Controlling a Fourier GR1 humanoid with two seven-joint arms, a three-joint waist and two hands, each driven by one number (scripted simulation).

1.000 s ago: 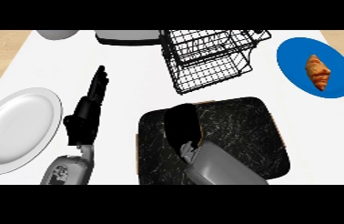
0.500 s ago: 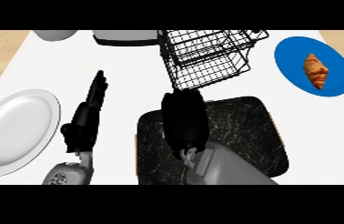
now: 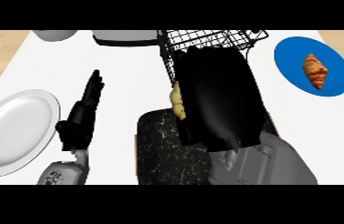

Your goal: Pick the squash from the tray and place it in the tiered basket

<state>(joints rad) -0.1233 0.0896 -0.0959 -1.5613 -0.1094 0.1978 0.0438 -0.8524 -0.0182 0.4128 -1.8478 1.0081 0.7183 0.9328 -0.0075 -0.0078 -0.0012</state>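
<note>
The right hand (image 3: 218,100) is big and black in the middle, curled around the squash (image 3: 178,101). Only a bumpy yellow bit peeks out at its left side. The hand is up above the far edge of the dark speckled tray (image 3: 164,150), right by the wire tiered basket (image 3: 208,43). I think this is the carrying step. Next the squash must go over the thin black wires and down inside. The left hand (image 3: 84,110) rests open on the white counter (image 3: 128,77), beside a shiny white plate (image 3: 23,125).
</note>
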